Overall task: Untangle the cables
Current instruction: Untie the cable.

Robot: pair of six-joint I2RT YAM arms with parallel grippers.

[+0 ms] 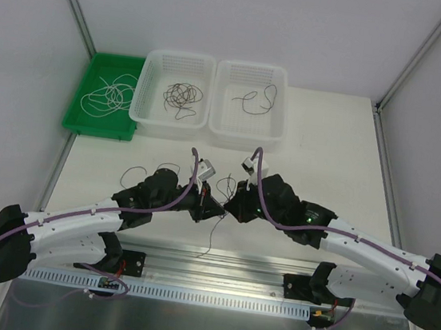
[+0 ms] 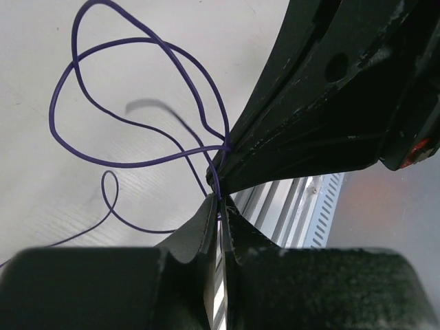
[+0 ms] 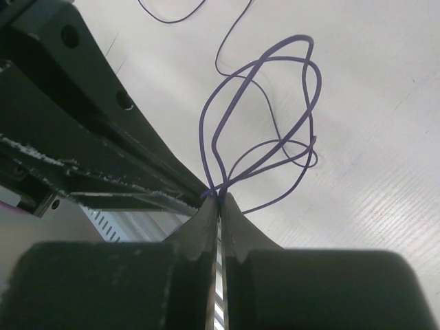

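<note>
Looking at this one: left gripper and right gripper meet tip to tip mid-table, each pressed shut on the same purple cable; its loops bunch right at the pinch, with a loose tail trailing toward the near edge. I'd guess a sideways pull-apart comes next; green tray and white baskets sit well beyond, not blocking anything.

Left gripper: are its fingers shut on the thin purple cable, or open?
Shut on it. On the left gripper, the fingers meet with no gap, and the thin purple cable runs into the seam between them.
</note>
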